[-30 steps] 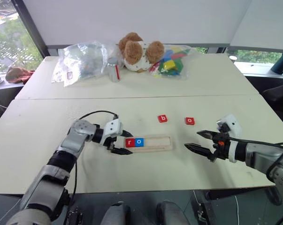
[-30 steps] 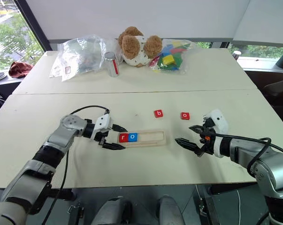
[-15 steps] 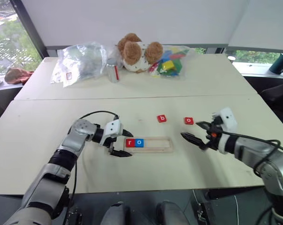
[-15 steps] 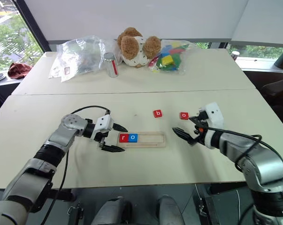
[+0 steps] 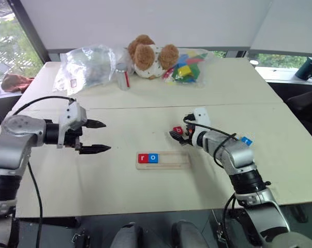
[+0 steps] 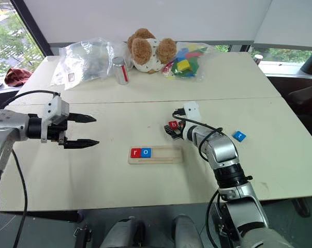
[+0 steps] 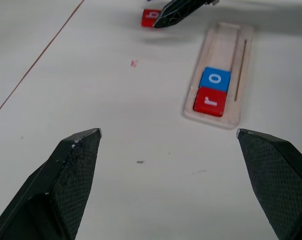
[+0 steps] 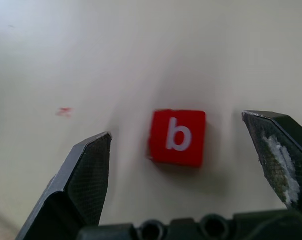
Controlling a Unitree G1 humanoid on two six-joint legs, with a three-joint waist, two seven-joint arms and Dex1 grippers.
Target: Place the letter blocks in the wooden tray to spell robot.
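The right gripper [image 8: 178, 142] is standing wide around the red b tile [image 8: 178, 137] — in the eye views it is half hiding this tile. The left gripper [image 5: 100, 136] is also wide, holding nothing, well apart from the tray [image 5: 176, 160].

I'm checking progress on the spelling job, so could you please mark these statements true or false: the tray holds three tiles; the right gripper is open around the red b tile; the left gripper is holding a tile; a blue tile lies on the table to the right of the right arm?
1. The wooden tray holds three tiles. False: it holds two, the red r tile and the blue o tile.
2. The right gripper is open around the red b tile. True.
3. The left gripper is holding a tile. False: it is open and empty, to the left of the tray.
4. A blue tile lies on the table to the right of the right arm. True.
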